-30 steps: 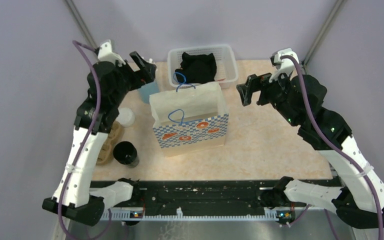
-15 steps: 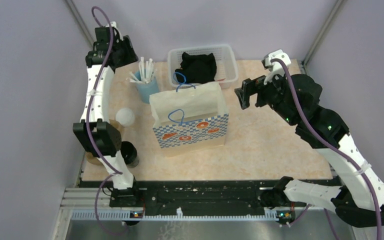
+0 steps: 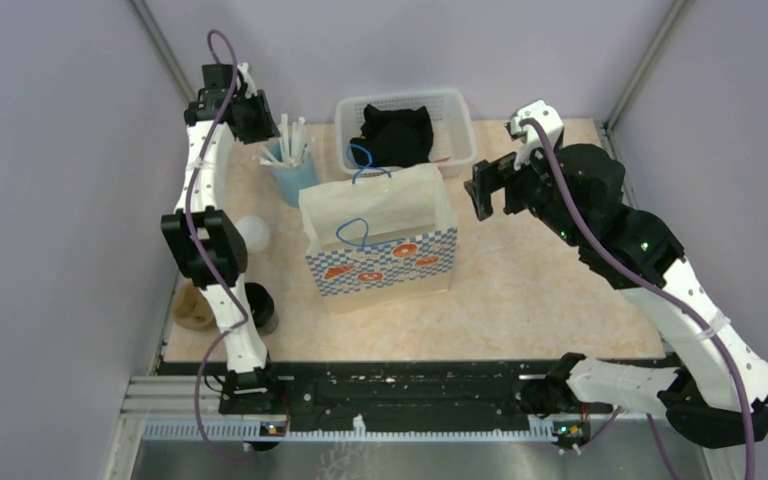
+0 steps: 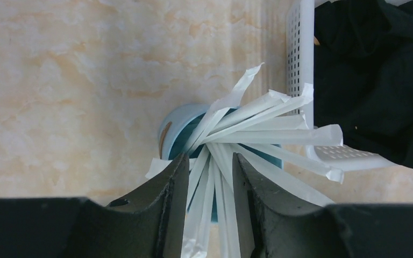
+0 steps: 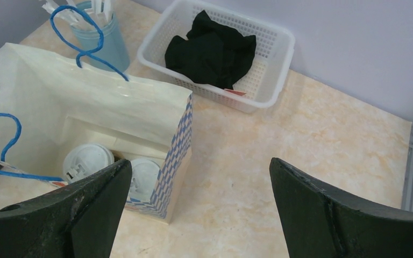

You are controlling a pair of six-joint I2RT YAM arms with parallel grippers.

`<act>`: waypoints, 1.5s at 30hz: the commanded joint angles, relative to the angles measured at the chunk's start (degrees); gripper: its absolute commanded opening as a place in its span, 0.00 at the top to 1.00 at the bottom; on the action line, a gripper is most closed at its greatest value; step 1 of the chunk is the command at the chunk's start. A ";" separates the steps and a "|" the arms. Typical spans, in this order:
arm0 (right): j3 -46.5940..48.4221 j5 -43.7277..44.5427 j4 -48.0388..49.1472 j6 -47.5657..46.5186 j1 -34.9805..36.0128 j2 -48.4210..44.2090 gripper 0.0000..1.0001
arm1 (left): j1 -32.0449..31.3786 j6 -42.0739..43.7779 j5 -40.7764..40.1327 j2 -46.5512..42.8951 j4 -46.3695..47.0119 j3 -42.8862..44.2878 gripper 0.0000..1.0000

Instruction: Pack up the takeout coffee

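The left hand (image 4: 209,161) hangs beside the blue cup (image 4: 173,128) near the far-left corner of the table (image 3: 540,280). Its fingers are set narrow, and several paper-wrapped straws (image 4: 271,134) rise between them. The fingers do not visibly pinch any straw. The straws stand in the cup with their long axes fanning out toward the white basket (image 5: 273,58), and the bundle lies ahead of this tilted hand. A move over toward the straws and a squeeze would probably take one or more.

The right hand (image 5: 199,215) is spread wide and holds nothing. It hovers beside the far-right corner of the paper bag (image 3: 380,262), well away from the straws, so the left arm is plainly the nearer one.

The takeout coffee sits in the bag at the middle of the table. Two paper cups (image 5: 88,160) stand upright side by side on its floor, their lids white with raised lettering. The brown pulp carrier (image 3: 192,308) lies by the left edge, outside the bag.
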 commanded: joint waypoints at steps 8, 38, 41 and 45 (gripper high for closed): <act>3.54 -1.39 0.19 -0.76 -0.41 1.67 0.01 | 0.53 3.40 3.27 3.74 6.90 2.17 0.64; 3.64 -2.80 1.01 -0.21 -0.40 2.34 0.01 | 0.46 4.37 2.40 0.27 7.05 4.78 0.92; 2.96 -3.22 1.66 0.48 -0.43 1.57 0.01 | 0.45 4.24 0.46 -4.32 6.74 3.00 0.93; 1.80 -3.68 2.75 0.64 -0.47 0.19 0.01 | 0.46 2.95 -1.71 -10.91 7.36 0.70 0.93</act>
